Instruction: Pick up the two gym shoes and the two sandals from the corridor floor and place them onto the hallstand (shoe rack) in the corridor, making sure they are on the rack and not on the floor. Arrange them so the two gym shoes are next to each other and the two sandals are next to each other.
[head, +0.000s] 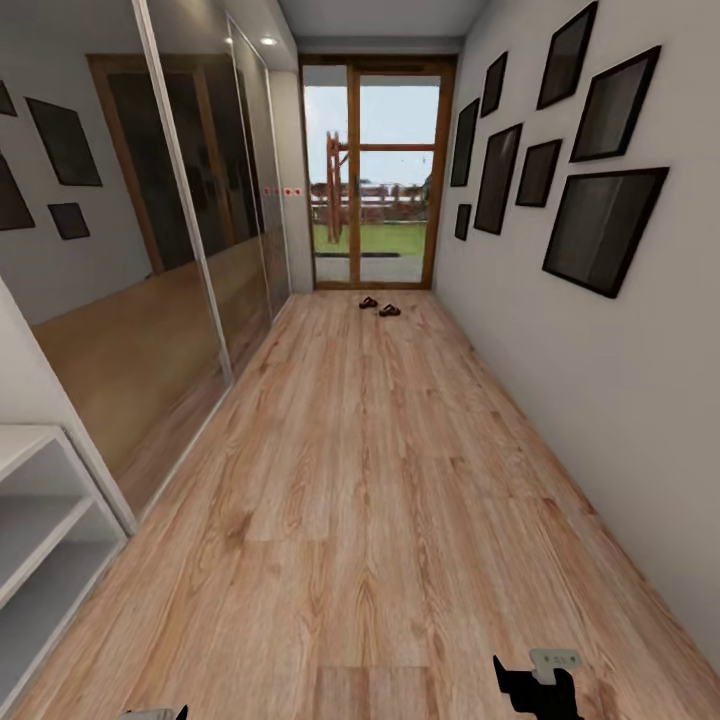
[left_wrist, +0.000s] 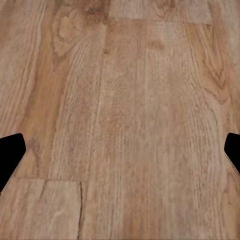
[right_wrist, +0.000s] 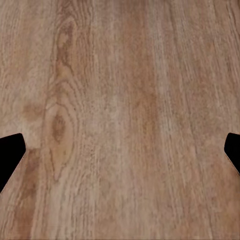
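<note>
The two dark brown sandals (head: 369, 302) (head: 389, 311) lie side by side on the corridor floor (head: 360, 480), far down the hall in front of the glass door. Both gym shoes are out of view. At the near left stands the hallstand (head: 45, 535), a light-grey unit with two open shelf rows and a slanted end panel; nothing shows on its visible shelves. My right gripper (head: 535, 690) hangs low at the near right. In the wrist views, the left gripper (left_wrist: 120, 150) and right gripper (right_wrist: 120, 150) are both open over bare wood planks, holding nothing.
Mirrored sliding wardrobe doors (head: 190, 270) line the left wall. Dark picture frames (head: 600, 225) hang on the right wall. A glass door with a wooden frame (head: 375, 180) closes the far end. The plank floor runs open between me and the sandals.
</note>
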